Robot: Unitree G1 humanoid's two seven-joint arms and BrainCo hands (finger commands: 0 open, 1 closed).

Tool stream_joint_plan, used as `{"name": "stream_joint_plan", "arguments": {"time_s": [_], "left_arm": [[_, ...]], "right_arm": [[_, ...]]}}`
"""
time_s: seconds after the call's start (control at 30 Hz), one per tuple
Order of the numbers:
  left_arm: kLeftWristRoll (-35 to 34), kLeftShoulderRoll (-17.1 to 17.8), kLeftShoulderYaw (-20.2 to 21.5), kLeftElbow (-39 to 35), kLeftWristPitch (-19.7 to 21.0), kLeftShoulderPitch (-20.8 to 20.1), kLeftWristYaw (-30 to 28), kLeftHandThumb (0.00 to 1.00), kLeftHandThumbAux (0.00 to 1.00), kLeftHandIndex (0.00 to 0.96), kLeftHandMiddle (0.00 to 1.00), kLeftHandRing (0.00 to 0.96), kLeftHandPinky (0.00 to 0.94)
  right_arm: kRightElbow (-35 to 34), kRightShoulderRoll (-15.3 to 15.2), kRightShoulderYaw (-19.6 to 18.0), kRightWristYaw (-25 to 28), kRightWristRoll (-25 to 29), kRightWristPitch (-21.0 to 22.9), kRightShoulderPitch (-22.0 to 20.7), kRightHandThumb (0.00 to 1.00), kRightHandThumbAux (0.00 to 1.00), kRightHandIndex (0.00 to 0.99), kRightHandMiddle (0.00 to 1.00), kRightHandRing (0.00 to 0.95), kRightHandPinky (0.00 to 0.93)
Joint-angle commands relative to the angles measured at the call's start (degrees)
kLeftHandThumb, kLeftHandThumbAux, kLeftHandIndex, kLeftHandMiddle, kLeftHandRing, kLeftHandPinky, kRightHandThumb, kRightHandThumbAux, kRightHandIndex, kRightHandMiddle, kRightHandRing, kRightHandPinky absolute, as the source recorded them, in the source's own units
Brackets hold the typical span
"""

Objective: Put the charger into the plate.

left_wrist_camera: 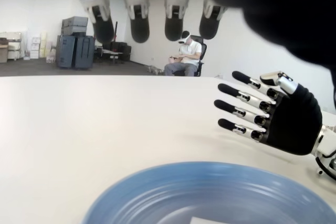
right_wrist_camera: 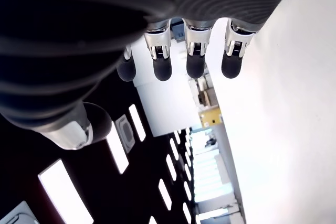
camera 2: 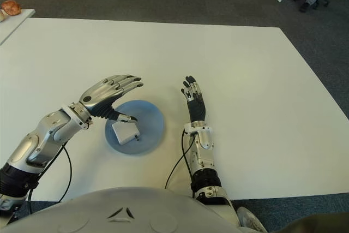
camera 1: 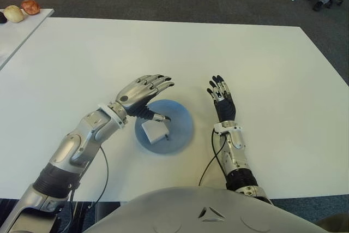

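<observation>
White charger lies inside the blue plate on the white table. Left hand hovers over the plate's left edge, fingers spread, holding nothing. Right hand just right of the plate, fingers extended, empty.

1. The two eye views looked forward and down from the head onto the white table, a little apart sideways, and shared nearly all of it.
2. The left wrist view sat low and close over the blue plate, facing across the table toward the right hand.
3. The right wrist view looked out past its own fingertips, close up, toward the ceiling lights and a wall.
</observation>
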Motion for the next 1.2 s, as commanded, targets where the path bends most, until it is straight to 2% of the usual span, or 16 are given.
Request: {"name": "stream_joint_plan", "arguments": {"time_s": [0.03, 0.4, 0.57, 0.73, 0.83, 0.97, 1.07, 1.13, 1.2], "left_arm": [[0.03, 0.49, 0.59, 0.36, -0.57, 0.73, 0.30, 0.165, 0.302, 0.000, 0.000, 0.000, 0.000], [-1.50, -0.17, 3.24, -2.38, -1.34, 1.32, 1.38, 0.179, 0.307, 0.000, 0.000, 0.000, 0.000], [-2.98, -0.48, 5.91, -5.07, 0.58, 0.99, 0.19, 0.186, 0.332, 0.000, 0.000, 0.000, 0.000], [-4.49, -1.85, 8.19, -5.72, 2.37, 0.49, 1.04, 0.171, 0.384, 0.011, 0.046, 0.017, 0.004], [-12.40, -4.93, 11.71, -5.71, 4.77, -0.61, 1.26, 0.197, 0.482, 0.053, 0.091, 0.068, 0.092], [-20.45, -7.38, 14.78, -6.16, 7.84, -1.11, -0.22, 0.219, 0.587, 0.097, 0.143, 0.115, 0.139], [-34.36, -11.24, 21.01, -4.87, 12.93, -0.20, -1.32, 0.231, 0.659, 0.123, 0.162, 0.131, 0.140], [-41.06, -11.84, 25.48, -1.58, 12.83, 0.30, -1.48, 0.236, 0.694, 0.129, 0.162, 0.133, 0.137], [-45.84, -11.43, 29.52, 5.79, 10.14, -0.11, -1.84, 0.235, 0.724, 0.130, 0.159, 0.134, 0.140]], "right_arm": [[4.65, 5.91, -0.51, 0.10, 1.50, 0.50, 3.49, 0.158, 0.501, 0.000, 0.000, 0.000, 0.026], [5.17, 5.83, -0.62, 1.16, 1.78, 0.37, 3.28, 0.135, 0.515, 0.000, 0.000, 0.000, 0.028], [5.32, 5.72, -0.61, 2.04, 1.92, 0.18, 3.20, 0.124, 0.511, 0.000, 0.000, 0.000, 0.041], [5.64, 5.77, -0.81, 2.79, 2.06, -0.16, 3.09, 0.112, 0.504, 0.000, 0.000, 0.000, 0.051], [6.23, 5.80, -0.91, 2.76, 1.65, -0.97, 2.92, 0.090, 0.479, 0.000, 0.002, 0.000, 0.047], [6.67, 5.78, -0.94, 2.67, 1.27, -1.43, 2.70, 0.074, 0.455, 0.000, 0.007, 0.000, 0.047], [6.97, 5.80, -1.00, 2.59, 1.25, -1.50, 2.54, 0.071, 0.445, 0.006, 0.020, 0.009, 0.062], [7.14, 5.71, -1.12, 2.65, 1.39, -1.36, 2.48, 0.073, 0.445, 0.012, 0.027, 0.013, 0.068], [7.48, 5.64, -1.34, 2.68, 1.56, -1.26, 2.29, 0.074, 0.452, 0.017, 0.030, 0.014, 0.066]]}}
